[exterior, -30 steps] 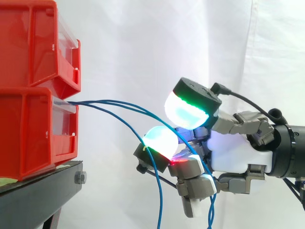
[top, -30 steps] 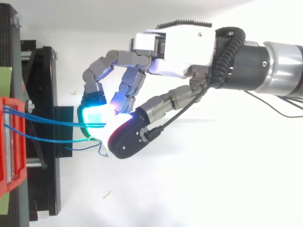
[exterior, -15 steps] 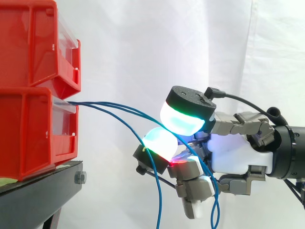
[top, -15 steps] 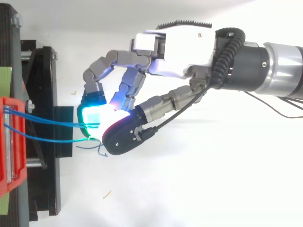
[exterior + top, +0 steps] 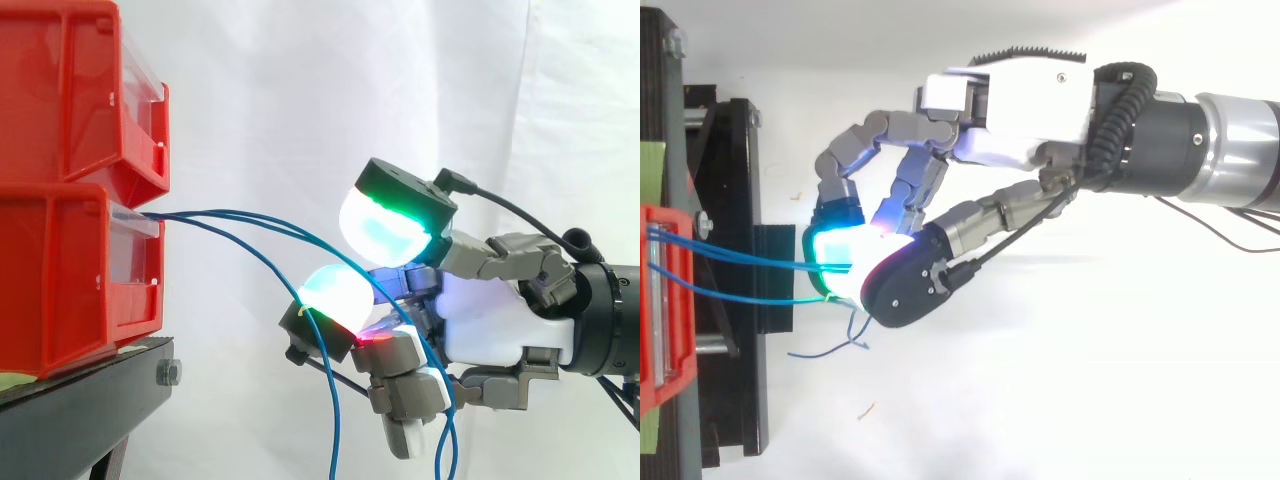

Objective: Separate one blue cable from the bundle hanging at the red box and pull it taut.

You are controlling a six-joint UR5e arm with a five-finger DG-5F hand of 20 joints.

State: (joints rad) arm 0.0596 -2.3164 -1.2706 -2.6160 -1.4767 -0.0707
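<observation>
Three thin blue cables [image 5: 240, 220] leave the front of the lower red bin [image 5: 70, 280] and arc right and down into my hand [image 5: 500, 330]. The hand's fingers are curled round them. The thumb's pad [image 5: 385, 228], glowing green and cyan, stands a little above a finger's glowing pad [image 5: 335, 293], with a small gap between. One cable drapes over that finger pad and hangs down; the others run through the gap and drop behind the fingers. From above, the cables [image 5: 740, 262] reach the pads of the hand [image 5: 1010, 110], and a loose end [image 5: 825, 350] trails beyond.
A second red bin [image 5: 70, 90] is stacked on the lower one. Both rest on a black stand [image 5: 90, 400] at the left edge. A white curtain hangs behind, and the arm comes in from the right.
The thumb dipped toward the finger pad half a second ago and has lifted again. In the top view the loose cable end has swung toward the bottom edge.
</observation>
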